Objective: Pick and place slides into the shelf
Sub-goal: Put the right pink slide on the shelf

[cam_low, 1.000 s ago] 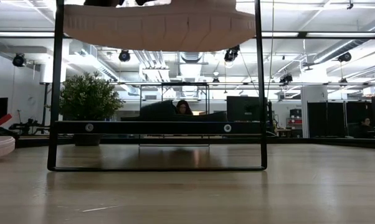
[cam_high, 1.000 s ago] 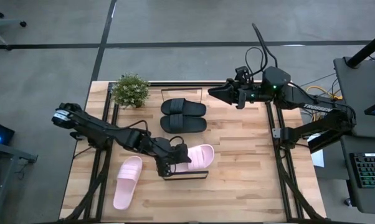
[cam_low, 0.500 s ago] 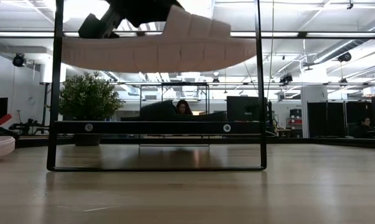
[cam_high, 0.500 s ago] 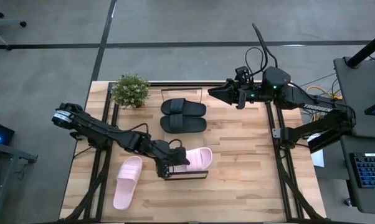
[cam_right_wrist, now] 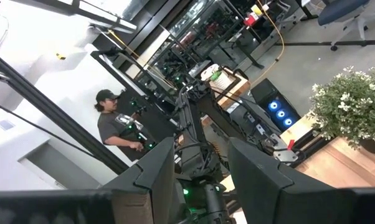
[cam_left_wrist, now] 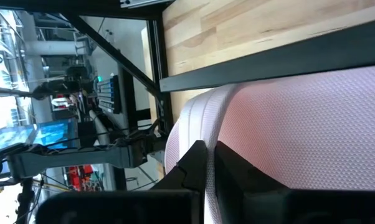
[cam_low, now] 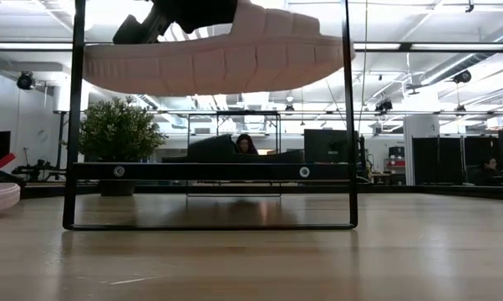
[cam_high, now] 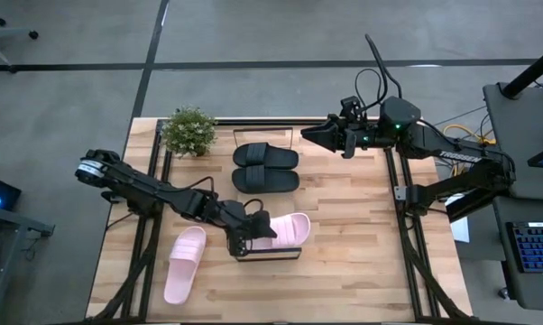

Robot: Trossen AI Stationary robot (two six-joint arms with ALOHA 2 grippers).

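Note:
My left gripper (cam_high: 246, 236) is shut on a pale pink slide (cam_high: 289, 227) and holds it high between the dark posts of the shelf frame (cam_low: 71, 125); that frame shows in the high view as a thin dark outline (cam_high: 270, 257). The other pink slide (cam_high: 183, 264) lies sole down on the table to the left. The black pair (cam_high: 265, 167) lies side by side farther back. My right gripper (cam_high: 306, 135) hangs open in the air over the table's far right part. My left gripper pinches the pink slide between its two fingers (cam_left_wrist: 197, 163) by the edge of its strap. It comes from the table's left, slanting down. The slide is lifted clear of the table, lying about level, lengthwise left to right.
A potted plant (cam_high: 188, 131) stands at the table's far left corner. Dark frame rails (cam_high: 154, 226) run along both sides of the table. A second thin dark frame (cam_high: 289, 135) stands behind the black pair. Bare wood (cam_high: 353, 235) lies right of the shelf.
My left gripper has come down a little with the pink slide between the frame's posts, and the gripper now shows at the top of the low view. The slide has tipped so its strap shows there.

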